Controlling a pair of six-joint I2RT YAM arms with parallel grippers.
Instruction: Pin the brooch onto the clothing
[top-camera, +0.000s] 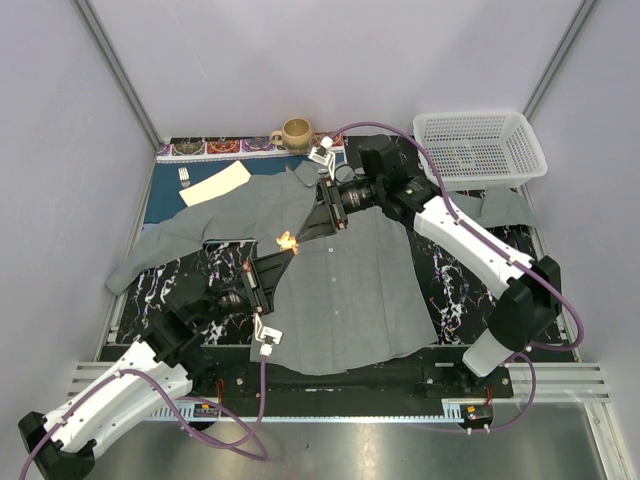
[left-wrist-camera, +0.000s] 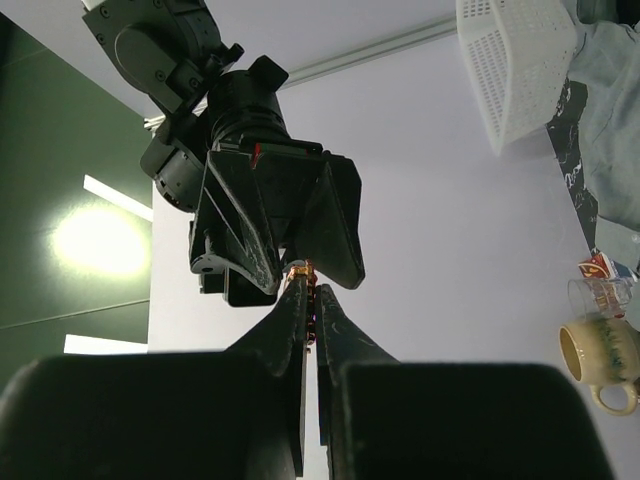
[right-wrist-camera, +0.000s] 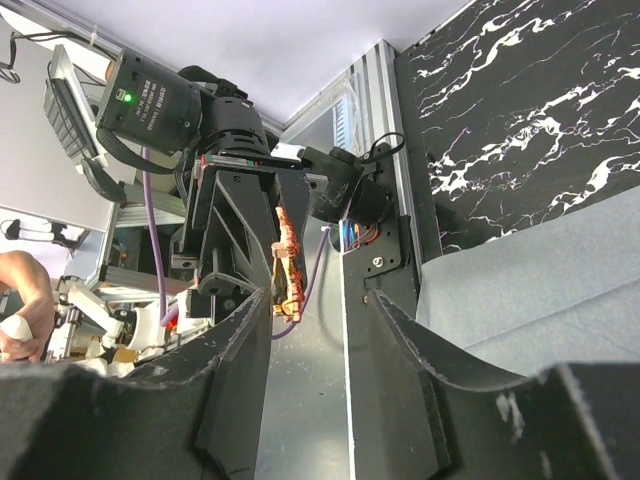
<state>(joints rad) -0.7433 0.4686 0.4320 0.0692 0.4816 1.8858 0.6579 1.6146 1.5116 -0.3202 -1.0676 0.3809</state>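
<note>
The grey shirt (top-camera: 340, 290) lies spread flat on the table, collar toward the back. My left gripper (top-camera: 287, 250) is lifted above the shirt's chest and is shut on the small orange-red brooch (top-camera: 287, 239). In the left wrist view the brooch (left-wrist-camera: 303, 270) sits pinched at the fingertips of the left gripper (left-wrist-camera: 312, 290). My right gripper (top-camera: 306, 230) faces it, open, tips right at the brooch. In the right wrist view the brooch (right-wrist-camera: 288, 265) hangs beside the inner face of one finger of the right gripper (right-wrist-camera: 318, 300); whether they touch I cannot tell. The shirt (right-wrist-camera: 540, 290) lies below.
A white basket (top-camera: 480, 145) stands at the back right. A mug (top-camera: 296, 132) stands behind the collar. A beige card (top-camera: 215, 183) and a fork (top-camera: 184, 177) lie on the blue placemat (top-camera: 165, 205) at the back left. White walls surround the table.
</note>
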